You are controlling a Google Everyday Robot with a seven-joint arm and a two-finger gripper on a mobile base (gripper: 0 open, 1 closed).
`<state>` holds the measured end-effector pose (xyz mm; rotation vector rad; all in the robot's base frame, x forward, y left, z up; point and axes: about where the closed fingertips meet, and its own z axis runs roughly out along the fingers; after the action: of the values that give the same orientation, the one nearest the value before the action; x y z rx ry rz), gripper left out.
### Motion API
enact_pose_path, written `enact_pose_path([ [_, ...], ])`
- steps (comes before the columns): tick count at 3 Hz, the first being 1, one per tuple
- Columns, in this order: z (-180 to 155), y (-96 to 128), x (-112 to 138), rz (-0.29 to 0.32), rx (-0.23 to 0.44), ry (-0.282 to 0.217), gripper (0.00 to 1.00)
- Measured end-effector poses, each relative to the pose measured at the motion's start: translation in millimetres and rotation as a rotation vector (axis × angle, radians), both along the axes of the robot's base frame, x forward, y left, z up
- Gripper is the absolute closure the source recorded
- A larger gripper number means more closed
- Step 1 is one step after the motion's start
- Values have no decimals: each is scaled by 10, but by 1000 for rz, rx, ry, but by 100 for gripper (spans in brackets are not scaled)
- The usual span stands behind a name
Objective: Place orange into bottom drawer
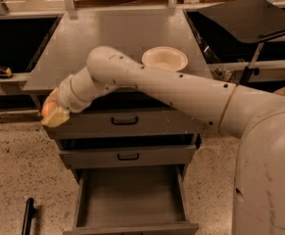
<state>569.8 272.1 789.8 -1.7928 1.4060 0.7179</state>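
Observation:
My gripper (53,112) is at the left front corner of the cabinet, in front of the top drawer, and it is shut on the orange (48,109), a small round fruit seen between the cream fingers. The bottom drawer (132,195) is pulled open below and to the right of the gripper, showing a plain grey inside with nothing in it. The two upper drawers with black handles are closed.
A cream bowl (164,58) stands on the grey cabinet top (107,38). Black bins flank the cabinet on both sides. A black rod (27,217) lies on the speckled floor at lower left. My own arm spans the front of the cabinet.

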Motion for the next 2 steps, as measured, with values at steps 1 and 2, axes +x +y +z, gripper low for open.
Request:
enact_pose_path([
  [1, -755, -20, -289, 28, -83, 47, 100],
  [2, -1215, -145, -735, 116, -180, 129, 100],
])
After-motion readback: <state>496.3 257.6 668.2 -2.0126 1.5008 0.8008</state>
